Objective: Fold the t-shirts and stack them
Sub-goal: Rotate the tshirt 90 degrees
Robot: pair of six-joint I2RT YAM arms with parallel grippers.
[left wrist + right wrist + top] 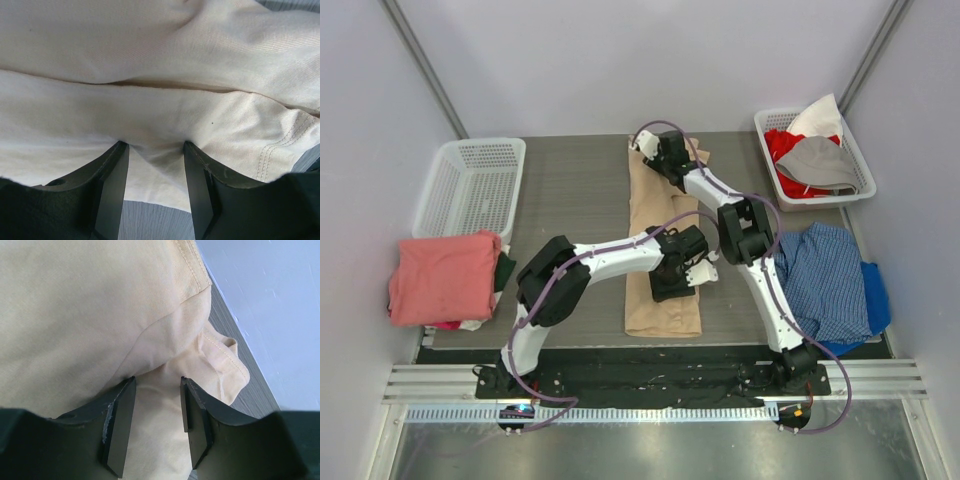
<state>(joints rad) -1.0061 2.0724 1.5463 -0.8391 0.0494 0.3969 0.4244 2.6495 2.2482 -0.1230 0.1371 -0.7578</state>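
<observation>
- A large tan cotton t-shirt (663,310) lies folded into a long narrow strip down the middle of the dark grey surface (570,190), running from 12 to 6 o'clock.
- The left end effector (155,148) sits low on the strip's 6 o'clock half. Its fingers are spread part way, with a flat fold of the tan cloth lying in the gap rather than pinched.
- The right end effector (157,381) is at the strip's 12 o'clock end. It is also spread part way, with a plain stretch of the cloth between its fingers.
- A salmon-pink t-shirt (442,277) is folded square at 9 o'clock, on top of other folded cloth.
- An empty-looking white mesh basket (470,185) stands at 10 o'clock.
- A second white basket (767,150) at 2 o'clock holds red, grey and white garments.
- A blue checked garment (825,275) lies crumpled at 3 o'clock.
</observation>
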